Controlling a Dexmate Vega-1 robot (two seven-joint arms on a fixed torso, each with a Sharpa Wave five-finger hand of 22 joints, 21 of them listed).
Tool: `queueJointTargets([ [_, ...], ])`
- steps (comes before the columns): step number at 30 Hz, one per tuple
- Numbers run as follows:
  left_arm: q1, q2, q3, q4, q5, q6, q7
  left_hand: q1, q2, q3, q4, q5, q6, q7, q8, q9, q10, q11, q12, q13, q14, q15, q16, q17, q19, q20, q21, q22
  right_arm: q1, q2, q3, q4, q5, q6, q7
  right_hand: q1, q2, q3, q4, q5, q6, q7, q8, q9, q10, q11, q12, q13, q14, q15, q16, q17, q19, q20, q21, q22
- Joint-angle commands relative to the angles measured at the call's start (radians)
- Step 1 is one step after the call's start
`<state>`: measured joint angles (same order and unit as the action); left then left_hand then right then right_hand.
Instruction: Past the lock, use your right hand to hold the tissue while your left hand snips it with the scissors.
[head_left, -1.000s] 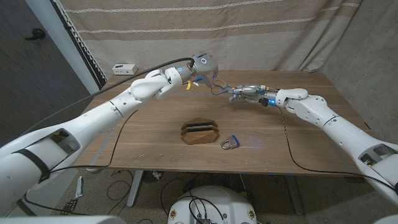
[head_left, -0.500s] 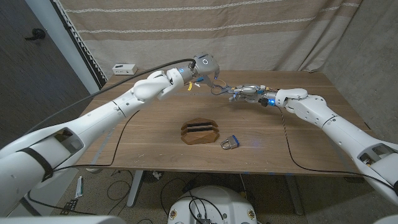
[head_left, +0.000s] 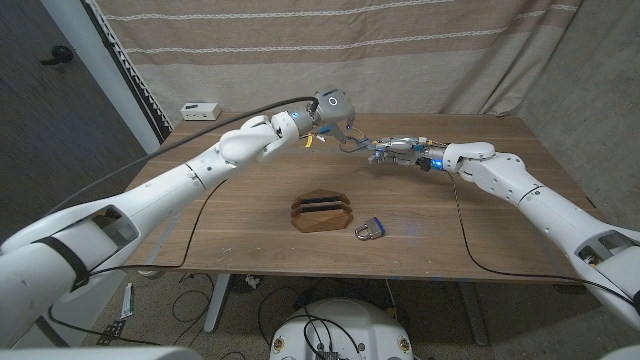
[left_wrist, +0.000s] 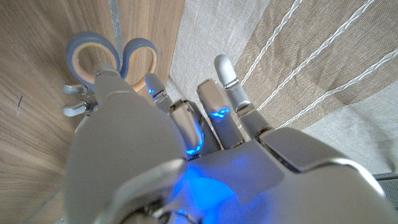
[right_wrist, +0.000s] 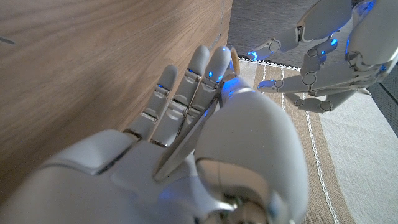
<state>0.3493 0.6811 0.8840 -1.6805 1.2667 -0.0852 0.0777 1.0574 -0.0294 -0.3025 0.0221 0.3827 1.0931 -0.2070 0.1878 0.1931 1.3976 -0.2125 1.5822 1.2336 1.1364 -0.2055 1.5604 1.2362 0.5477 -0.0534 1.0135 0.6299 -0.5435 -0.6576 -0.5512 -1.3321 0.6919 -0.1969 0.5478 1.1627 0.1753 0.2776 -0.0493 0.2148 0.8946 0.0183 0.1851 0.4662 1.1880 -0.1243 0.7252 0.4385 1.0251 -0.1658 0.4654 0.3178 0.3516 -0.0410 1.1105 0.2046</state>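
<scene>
Your left hand (head_left: 330, 108) is up over the far side of the wooden table (head_left: 240, 215), and in the left wrist view (left_wrist: 155, 143) you can see the grey loop handles of the scissors (left_wrist: 112, 59) poking out past its fingers, but it's only reaching for them; the blades are tucked out of sight behind the hand. From the head view the scissors are just small grey-blue loops sticking out of your right hand, between the two hands, hard to read. Your right hand (head_left: 395, 150) reaches in from the other side, fingertips just beside the left one. In the right wrist view (right_wrist: 205, 124) its fingers lie straight and pressed together, with a thin tan edge showing at the tips, the scissors' handle, so it's the one holding them. The tissue itself I can't make out clearly in any frame. Nearer you, mid-table, sits a dark wooden slotted block (head_left: 322, 211), and right next to it the padlock (head_left: 370, 230) with a blue body, its shackle lying toward the block. A black cable (head_left: 462, 225) trails across the table's right part.
</scene>
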Motion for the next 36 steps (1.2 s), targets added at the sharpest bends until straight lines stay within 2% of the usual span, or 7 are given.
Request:
queueJointTargets([
  [1, -0.005, -0.01, 0.01, 0.002, 0.001, 0.004, -0.014, 0.016, -0.003, 0.006, 0.001, -0.006, 0.011, -0.008, 0.006, 0.003, 0.007, -0.001, -0.002, 0.003, 0.004, 0.0, -0.004, 0.0, -0.006, -0.155, 0.009, -0.004, -0.006, -0.002, 0.004, -0.006, 0.004, 0.003, -0.002, 0.021, 0.029, 0.066, 0.062, 0.006, 0.041, 0.029, 0.006, 0.003, 0.0, -0.004, 0.004, 0.002, -0.002, -0.07, -0.001, 0.003, -0.002, -0.12, 0.008, 0.002],
  [36, -0.029, -0.041, 0.047, 0.038, -0.006, 0.006, -0.05, 0.029, 0.003, -0.002, 0.026, -0.033, -0.015, -0.008, 0.002, 0.002, 0.005, -0.001, -0.003, 0.002, 0.003, 0.0, -0.006, 0.0, -0.029, -0.155, 0.075, -0.058, -0.021, -0.004, 0.008, -0.03, 0.008, 0.015, -0.014, 0.019, 0.029, 0.065, 0.061, 0.007, 0.044, 0.026, 0.005, -0.002, 0.001, -0.001, 0.004, 0.0, 0.0, -0.071, -0.004, 0.004, -0.014, -0.122, 0.039, -0.007],
])
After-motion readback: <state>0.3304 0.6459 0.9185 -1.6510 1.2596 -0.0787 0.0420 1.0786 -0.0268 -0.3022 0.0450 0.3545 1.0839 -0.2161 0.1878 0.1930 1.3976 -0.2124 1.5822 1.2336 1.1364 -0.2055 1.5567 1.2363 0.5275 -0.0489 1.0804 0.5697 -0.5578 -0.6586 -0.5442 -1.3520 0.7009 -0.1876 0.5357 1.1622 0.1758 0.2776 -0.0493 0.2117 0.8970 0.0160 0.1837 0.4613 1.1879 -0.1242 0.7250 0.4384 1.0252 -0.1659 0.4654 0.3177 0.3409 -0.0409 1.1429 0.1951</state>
